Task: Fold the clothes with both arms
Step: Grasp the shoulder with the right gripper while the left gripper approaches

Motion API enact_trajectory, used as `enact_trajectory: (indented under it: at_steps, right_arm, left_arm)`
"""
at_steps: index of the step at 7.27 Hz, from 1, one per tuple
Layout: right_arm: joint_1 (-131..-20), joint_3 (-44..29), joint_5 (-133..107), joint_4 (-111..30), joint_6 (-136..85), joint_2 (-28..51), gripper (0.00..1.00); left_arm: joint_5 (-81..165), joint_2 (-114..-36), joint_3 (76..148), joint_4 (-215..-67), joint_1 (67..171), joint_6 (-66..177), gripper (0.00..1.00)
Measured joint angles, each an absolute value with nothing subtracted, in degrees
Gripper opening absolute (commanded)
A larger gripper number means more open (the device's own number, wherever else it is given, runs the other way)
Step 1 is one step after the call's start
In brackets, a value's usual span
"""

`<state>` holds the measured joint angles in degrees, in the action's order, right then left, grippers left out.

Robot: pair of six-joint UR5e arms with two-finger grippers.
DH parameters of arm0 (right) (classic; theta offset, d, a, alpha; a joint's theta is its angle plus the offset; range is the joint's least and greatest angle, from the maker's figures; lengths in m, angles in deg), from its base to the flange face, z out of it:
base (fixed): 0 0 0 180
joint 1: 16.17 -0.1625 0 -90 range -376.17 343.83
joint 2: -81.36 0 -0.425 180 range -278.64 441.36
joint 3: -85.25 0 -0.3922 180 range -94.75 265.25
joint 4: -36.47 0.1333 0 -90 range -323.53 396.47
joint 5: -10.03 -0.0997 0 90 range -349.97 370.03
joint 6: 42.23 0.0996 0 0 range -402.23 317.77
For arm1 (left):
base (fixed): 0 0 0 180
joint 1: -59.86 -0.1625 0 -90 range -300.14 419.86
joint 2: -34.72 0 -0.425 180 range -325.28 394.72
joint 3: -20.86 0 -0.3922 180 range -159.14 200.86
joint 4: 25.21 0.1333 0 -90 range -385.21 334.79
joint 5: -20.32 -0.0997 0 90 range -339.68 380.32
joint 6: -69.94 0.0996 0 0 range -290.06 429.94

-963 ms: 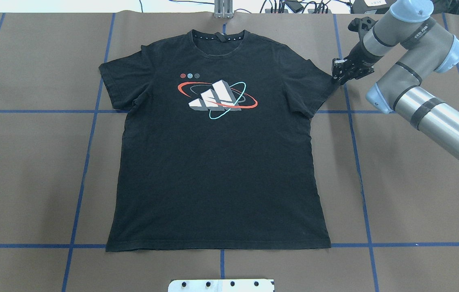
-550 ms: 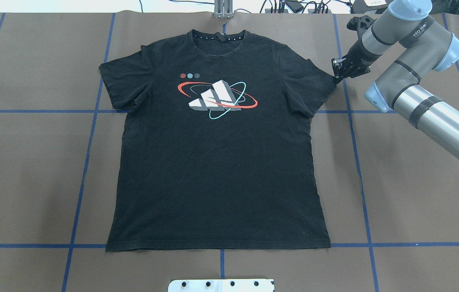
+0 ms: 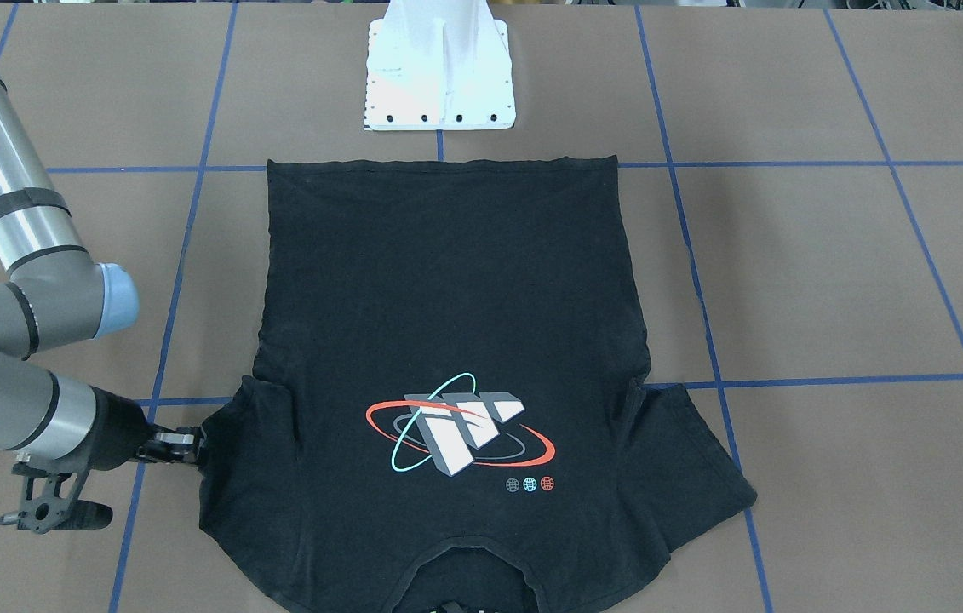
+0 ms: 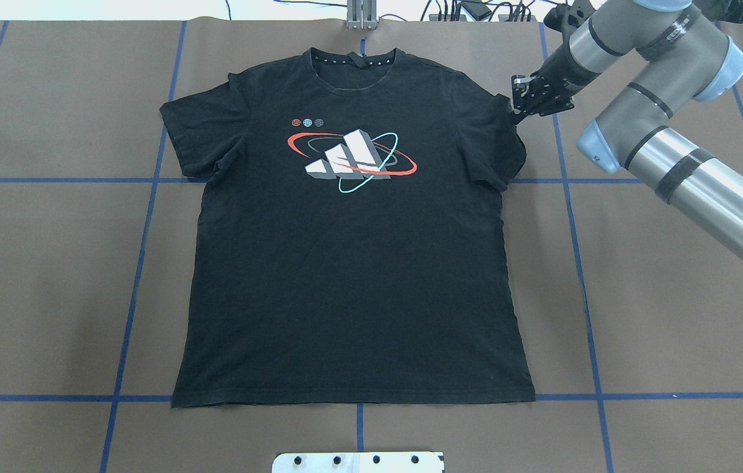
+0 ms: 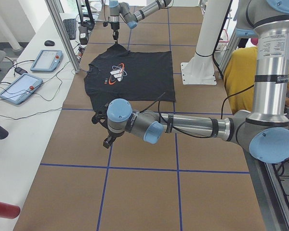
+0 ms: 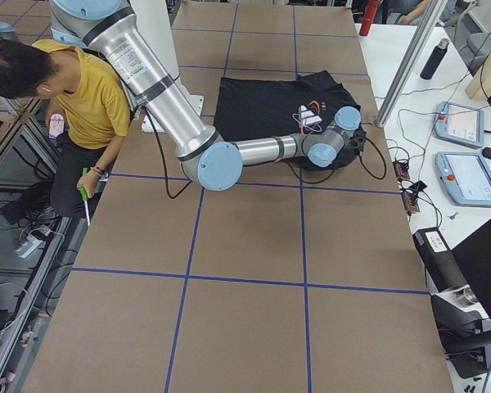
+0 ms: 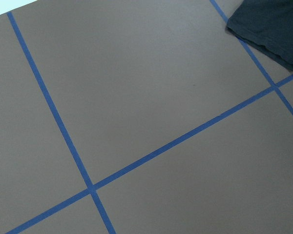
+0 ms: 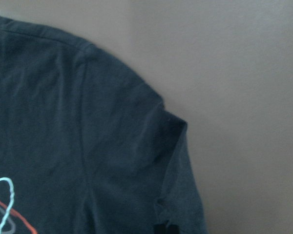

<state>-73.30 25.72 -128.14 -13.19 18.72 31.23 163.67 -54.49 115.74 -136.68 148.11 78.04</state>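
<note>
The black T-shirt (image 4: 358, 263) lies flat and graphic side up on the brown table, collar at the far edge. It also shows in the front-facing view (image 3: 447, 281). My right gripper (image 4: 516, 108) is shut on the edge of the shirt's right sleeve (image 4: 506, 144), which is lifted and bunched inward; the same grip shows in the front-facing view (image 3: 196, 447). The right wrist view shows the wrinkled sleeve (image 8: 171, 161). My left gripper (image 5: 107, 140) hovers over bare table near the shirt's left side; it is open. Its wrist view shows one shirt corner (image 7: 273, 24).
The white pedestal base (image 3: 438, 68) stands at the near edge behind the hem. Blue tape lines (image 4: 148, 217) grid the table. A metal post (image 4: 361, 16) stands at the far edge. An operator in yellow (image 6: 82, 90) sits beside the table. Tablets (image 5: 45, 60) lie on the side bench.
My right gripper has moved left and toward the far edge, dragging the sleeve edge inward so the sleeve is now bunched over itself. The rest of the shirt has not moved.
</note>
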Motion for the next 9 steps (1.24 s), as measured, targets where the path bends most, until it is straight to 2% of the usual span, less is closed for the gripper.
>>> enact_trajectory:
  at_steps: [2,5,6,7,9]
  right_arm:
    - [-69.5,26.0,-125.1,-13.5,23.9,34.9,0.00]
    - [-67.0,34.1,-121.2,-13.4,26.6,42.2,0.00]
    - [-66.7,36.3,-120.6,-13.4,26.6,43.7,0.92]
    - [-66.3,37.4,-119.7,-13.3,26.7,44.6,1.00]
    - [-65.6,37.9,-118.0,-13.2,26.8,45.3,1.00]
  left_arm:
    - [163.7,-54.5,115.8,-136.7,148.1,78.0,1.00]
    - [163.8,-54.5,115.9,-136.7,148.1,77.9,1.00]
    - [163.8,-54.6,115.9,-136.7,148.1,77.9,1.00]
    - [164.0,-55.2,115.7,-136.7,148.0,76.1,1.00]
    - [164.1,-60.9,115.3,-136.6,144.0,65.9,1.00]
